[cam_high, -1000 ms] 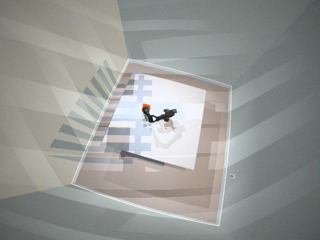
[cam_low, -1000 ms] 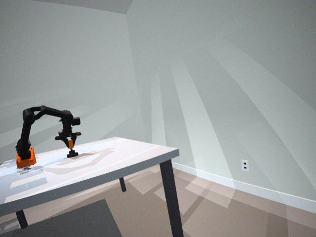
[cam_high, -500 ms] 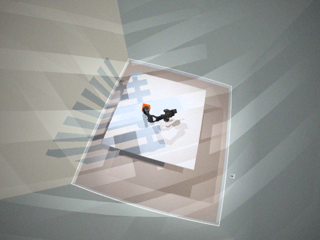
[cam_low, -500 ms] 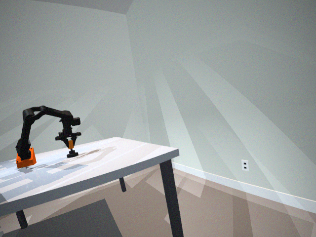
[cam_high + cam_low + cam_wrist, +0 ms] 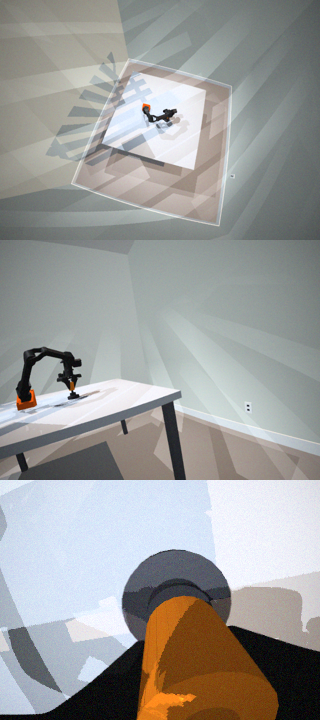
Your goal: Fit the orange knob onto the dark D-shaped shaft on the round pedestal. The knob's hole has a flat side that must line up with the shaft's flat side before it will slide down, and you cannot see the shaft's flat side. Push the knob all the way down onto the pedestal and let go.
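Observation:
My gripper (image 5: 71, 385) is shut on the orange knob (image 5: 200, 680) (image 5: 72, 386). In the wrist view the knob fills the lower middle, its far end pointing down at the dark round pedestal (image 5: 176, 583) (image 5: 73, 396) on the white table (image 5: 116, 400). The knob's end covers the middle of the pedestal, so the D-shaped shaft is hidden. In the exterior view the knob hangs upright just above the pedestal. In the top view the arm (image 5: 160, 117) is small and the knob and pedestal cannot be made out.
The arm's orange base (image 5: 25, 402) (image 5: 146, 106) stands at the table's left part. The table's front edge (image 5: 103, 420) runs across below the arm. A wall socket (image 5: 247, 407) is far to the right.

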Robot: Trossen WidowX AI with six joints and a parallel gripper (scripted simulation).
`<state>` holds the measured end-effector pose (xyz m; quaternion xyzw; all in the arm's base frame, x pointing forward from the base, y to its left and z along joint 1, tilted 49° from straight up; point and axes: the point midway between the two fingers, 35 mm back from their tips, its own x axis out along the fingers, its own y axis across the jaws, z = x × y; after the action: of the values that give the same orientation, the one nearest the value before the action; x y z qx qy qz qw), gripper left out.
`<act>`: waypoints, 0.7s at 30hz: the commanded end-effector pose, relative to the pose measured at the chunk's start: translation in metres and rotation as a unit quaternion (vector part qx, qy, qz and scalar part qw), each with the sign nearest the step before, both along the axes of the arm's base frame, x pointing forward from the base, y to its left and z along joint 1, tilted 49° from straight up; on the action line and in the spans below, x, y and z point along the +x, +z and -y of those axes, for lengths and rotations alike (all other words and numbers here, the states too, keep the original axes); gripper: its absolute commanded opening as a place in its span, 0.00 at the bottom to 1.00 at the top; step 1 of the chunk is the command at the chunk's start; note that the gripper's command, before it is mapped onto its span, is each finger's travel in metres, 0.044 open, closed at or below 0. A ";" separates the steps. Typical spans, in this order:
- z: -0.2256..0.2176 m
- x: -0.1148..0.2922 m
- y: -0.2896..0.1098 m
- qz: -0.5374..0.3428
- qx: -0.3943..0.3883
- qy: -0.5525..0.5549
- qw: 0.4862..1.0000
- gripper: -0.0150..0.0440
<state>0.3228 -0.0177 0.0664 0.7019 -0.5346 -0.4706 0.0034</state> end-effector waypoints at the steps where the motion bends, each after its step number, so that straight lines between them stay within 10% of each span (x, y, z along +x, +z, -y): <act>1: -0.004 0.003 0.002 -0.010 0.001 0.016 1.000 0.25; 21: -0.001 0.001 0.001 -0.010 0.001 0.016 1.000 0.25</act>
<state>0.3244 -0.0183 0.0647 0.7045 -0.5234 -0.4791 0.0136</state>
